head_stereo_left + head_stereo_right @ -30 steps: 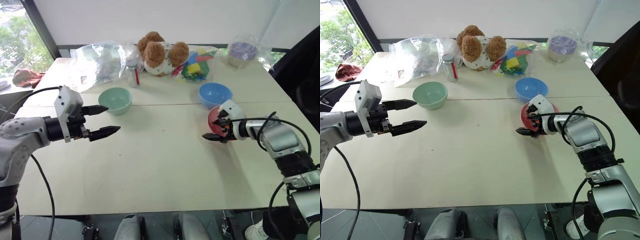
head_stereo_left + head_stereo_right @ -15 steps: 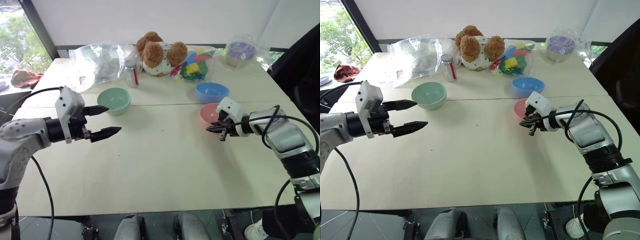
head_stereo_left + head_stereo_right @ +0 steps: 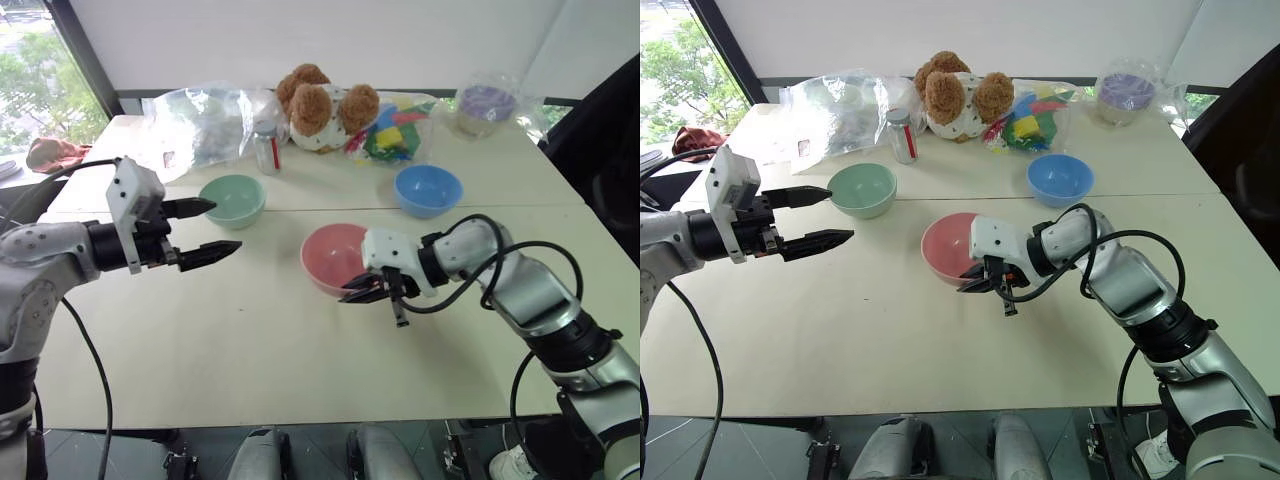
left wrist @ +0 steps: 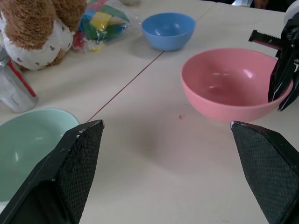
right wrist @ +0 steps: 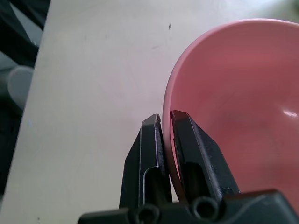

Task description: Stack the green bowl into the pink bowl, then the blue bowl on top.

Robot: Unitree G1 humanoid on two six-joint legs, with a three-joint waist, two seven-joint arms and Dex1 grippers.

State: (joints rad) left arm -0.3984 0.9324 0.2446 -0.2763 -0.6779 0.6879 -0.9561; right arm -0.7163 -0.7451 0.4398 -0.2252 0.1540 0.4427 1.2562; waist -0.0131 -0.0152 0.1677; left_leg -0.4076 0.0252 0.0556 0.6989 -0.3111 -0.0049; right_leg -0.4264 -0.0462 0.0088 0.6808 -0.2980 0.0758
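there are 3 plain bowls, 1 of each colour. at the left, 1 left claw (image 3: 205, 230) hovers with its 2 black fingers spread wide, empty, just beside the green bowl (image 3: 232, 199), which stands upright near the far-left seam. in the middle, the pink bowl (image 3: 335, 258) is held upright just above the counter, its near rim pinched between the 2 fingers of the right claw (image 3: 983, 281). to the right, farther back, 1 blue bowl (image 3: 428, 189) stands apart, untouched. behind them lie 1 plush bear (image 3: 322, 106) and 1 small bottle (image 3: 265, 150).
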